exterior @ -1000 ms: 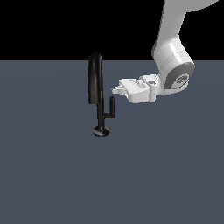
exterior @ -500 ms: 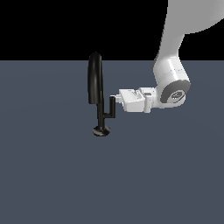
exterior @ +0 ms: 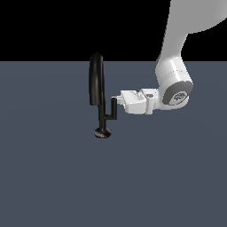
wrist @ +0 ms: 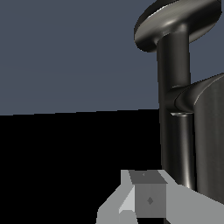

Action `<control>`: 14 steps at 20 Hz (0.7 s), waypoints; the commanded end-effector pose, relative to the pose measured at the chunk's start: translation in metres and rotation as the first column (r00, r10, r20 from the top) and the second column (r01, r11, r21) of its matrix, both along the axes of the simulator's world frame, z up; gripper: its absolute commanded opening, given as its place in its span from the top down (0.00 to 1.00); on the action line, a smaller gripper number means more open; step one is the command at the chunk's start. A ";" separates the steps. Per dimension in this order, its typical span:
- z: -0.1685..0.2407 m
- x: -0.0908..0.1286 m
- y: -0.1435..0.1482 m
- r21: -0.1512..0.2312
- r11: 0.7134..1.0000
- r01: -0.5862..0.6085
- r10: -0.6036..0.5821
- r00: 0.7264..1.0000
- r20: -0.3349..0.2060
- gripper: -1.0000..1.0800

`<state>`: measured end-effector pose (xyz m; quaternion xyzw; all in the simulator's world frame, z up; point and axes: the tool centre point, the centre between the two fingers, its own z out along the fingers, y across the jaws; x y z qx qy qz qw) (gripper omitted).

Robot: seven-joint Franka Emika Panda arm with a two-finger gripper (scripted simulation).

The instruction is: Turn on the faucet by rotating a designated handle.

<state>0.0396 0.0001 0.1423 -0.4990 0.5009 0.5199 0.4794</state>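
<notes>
- The gripper lies level, its white body stretching sideways from the arm's wrist, fingertips pointing toward the faucet
- The handle, a short black upright peg on a small side arm off the stem, stands right at the fingertips, touching or just short of touching; the exterior view cannot settle which
- Whether the jaws stand apart or together cannot be told; nothing is seen clamped between them
- Beyond the handle rises the thick arched spout, well above fingertip level
- The disc base sits on the grey floor, below and past the fingertips
- In the wrist view a grey finger shows close to the stem but far from the base
</notes>
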 end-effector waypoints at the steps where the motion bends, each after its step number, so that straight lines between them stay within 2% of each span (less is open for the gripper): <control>1: 0.002 -0.005 0.000 0.000 1.000 0.000 0.000 1.000 0.000 1.00; 14: 0.015 -0.041 -0.002 0.000 1.000 0.000 0.000 1.000 0.000 1.00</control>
